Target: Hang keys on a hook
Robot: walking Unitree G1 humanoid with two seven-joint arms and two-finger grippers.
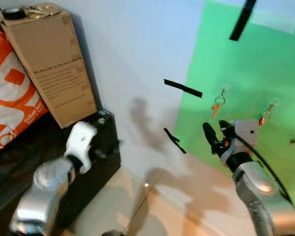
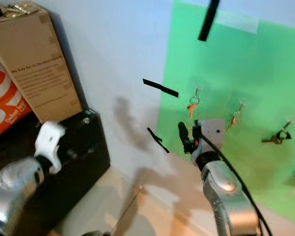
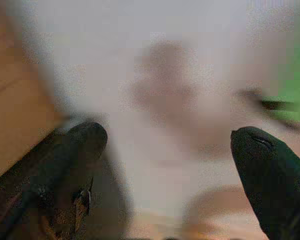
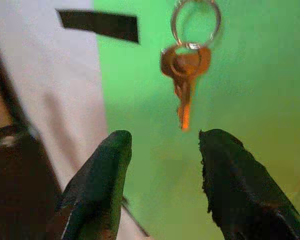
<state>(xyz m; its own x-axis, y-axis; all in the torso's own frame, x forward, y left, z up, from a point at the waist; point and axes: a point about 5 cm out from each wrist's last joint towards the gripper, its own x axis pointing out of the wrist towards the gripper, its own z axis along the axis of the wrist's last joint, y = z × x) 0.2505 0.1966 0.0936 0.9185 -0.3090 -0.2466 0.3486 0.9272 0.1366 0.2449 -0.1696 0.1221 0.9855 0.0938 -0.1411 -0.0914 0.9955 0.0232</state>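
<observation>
Silver and blurred at the bottom of the head view, the left arm reaches toward the black cabinet (image 1: 96, 167), its gripper (image 3: 165, 165) spread wide with nothing between the fingers, pointed at bare wall and floor; it is moving fast, well clear of the other arm. Further in, the right gripper (image 1: 215, 136) is raised to the green sheet (image 1: 250, 73) on the wall, fingers parted and empty, sitting just below an orange key (image 4: 184, 75) that hangs by its ring (image 4: 195, 22) from a hook too small and pale to make out clearly. From the wrist view the key's tip dangles just above the gap between the two fingers, touching neither, which reads as a hang already made and the fingers opened to let the key swing free. A second orange key (image 1: 264, 115) hangs further right on the sheet, and a darker one (image 2: 278, 135) beyond that, so the sheet seems to serve as the key board. Black tape strips (image 1: 183, 88) mark the wall beside the sheet's edge. On the cabinet a cardboard box (image 1: 51, 64) leans against an orange bag (image 1: 10, 93), with what may be more keys (image 1: 39, 10) lying on top of the box, likely the supply for later hangs. The sensible next move, as I judge it, is to draw the right gripper straight back without brushing the hanging key.
</observation>
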